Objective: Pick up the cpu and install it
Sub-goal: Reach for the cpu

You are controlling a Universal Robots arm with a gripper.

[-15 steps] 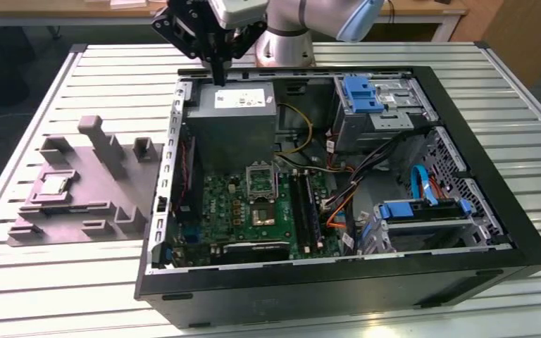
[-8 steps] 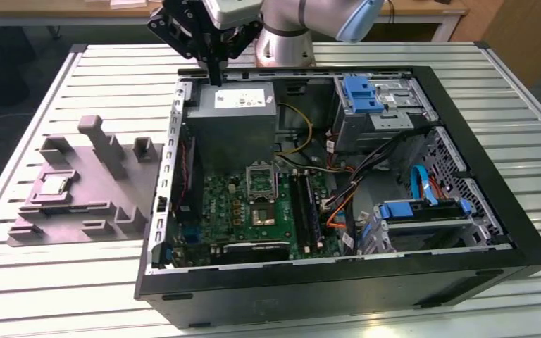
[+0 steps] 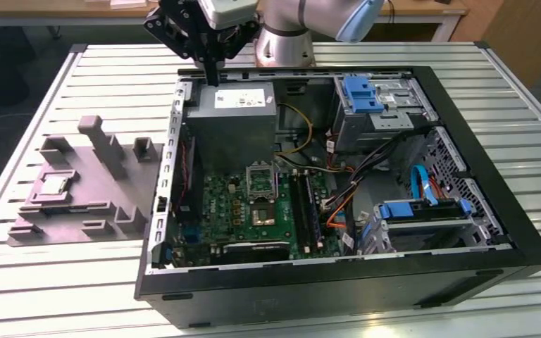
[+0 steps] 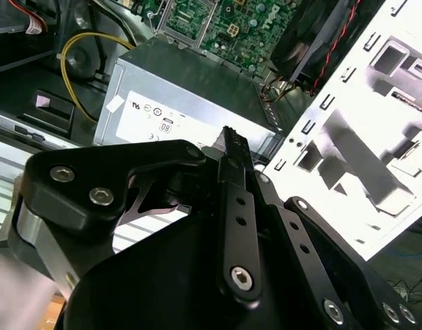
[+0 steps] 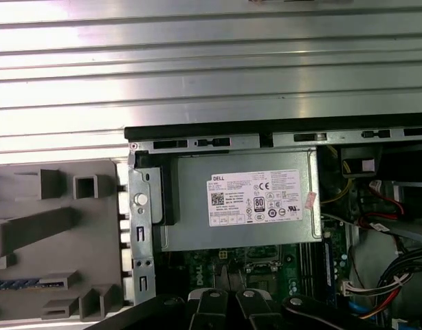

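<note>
1. In the exterior view the pincer (image 3: 213, 74) hangs clenched with nothing between its fingers. It is above the far rim of the open computer case (image 3: 346, 289) and directly over the grey power-supply box (image 3: 233, 120). The cpu (image 3: 53, 185) lies flat in a shallow seat of the grey fixture (image 3: 82, 203) on the slatted worktop (image 3: 110, 63). It is well apart from the pincer: lower, outside the case, and off toward the exterior view's left. The motherboard (image 3: 251, 204) lies below the pincer, on the far side of the power-supply box from it.

2. In the second wrist view the pincer's black links meet in one closed tip. The labelled top of the power-supply box (image 4: 190, 103) is right beneath that tip, and the green board (image 4: 231, 27) lies past it. As I judge it, a straight descent from here would drive the tip into the box lid or the case rim, since nothing of the task lies under it.

3. In the first wrist view the box (image 5: 242, 199) sits under the pincer and the fixture (image 5: 53, 234) stands off to one side, outside the case wall.
   - The fixture's upright blocks could catch a finger on the approach.
   - Closed fingers would probably press on the thin chip rather than take it.
   - An off-centre grip could tip the chip out of its seat.
   - A chip carried tilted could harm the board's contacts.
</note>
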